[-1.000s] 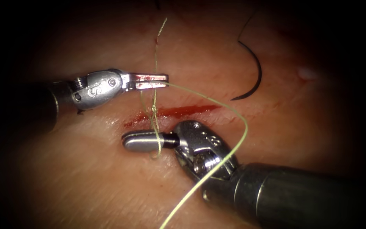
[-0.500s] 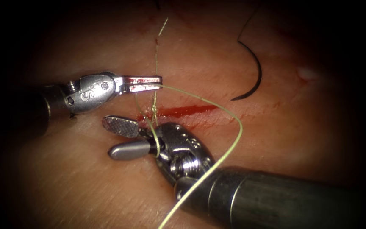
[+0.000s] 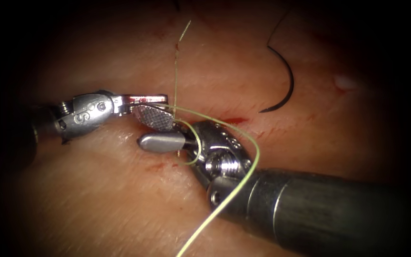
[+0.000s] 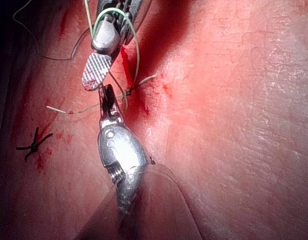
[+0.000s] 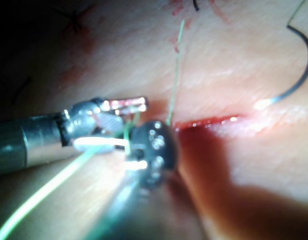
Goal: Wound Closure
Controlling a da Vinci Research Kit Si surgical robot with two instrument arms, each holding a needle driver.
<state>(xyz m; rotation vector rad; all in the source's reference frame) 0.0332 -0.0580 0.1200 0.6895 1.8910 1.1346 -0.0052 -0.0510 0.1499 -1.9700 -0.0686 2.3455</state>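
Endoscope view: the tissue (image 3: 120, 209) spreads across the whole field, with the cut (image 3: 234, 120) running across its middle, red fluid showing in the stretch to the right of the tools. The right tool (image 3: 155, 129) reaches in from the tissue's lower right edge and lies over the cut with its jaws parted, one ridged face turned up and the smooth jaw below it; a loop of the thread (image 3: 258, 152) is wound round the tool behind the jaws, and nothing is pinched between them. The left tool (image 3: 160, 99) comes in from the tissue's left edge, its jaws clenched on the thread just above the cut, right against the right tool's upper jaw. From that grip the green strand arcs rightward over the right tool's wrist and trails off toward the tissue's lower edge, while a short free tail (image 3: 179, 47) stands straight up toward the upper edge. The needle (image 3: 286, 85) lies loose on the tissue's surface near the upper right, above the cut's right end, held by neither tool and not in the tissue, its tip pointing down toward the cut.
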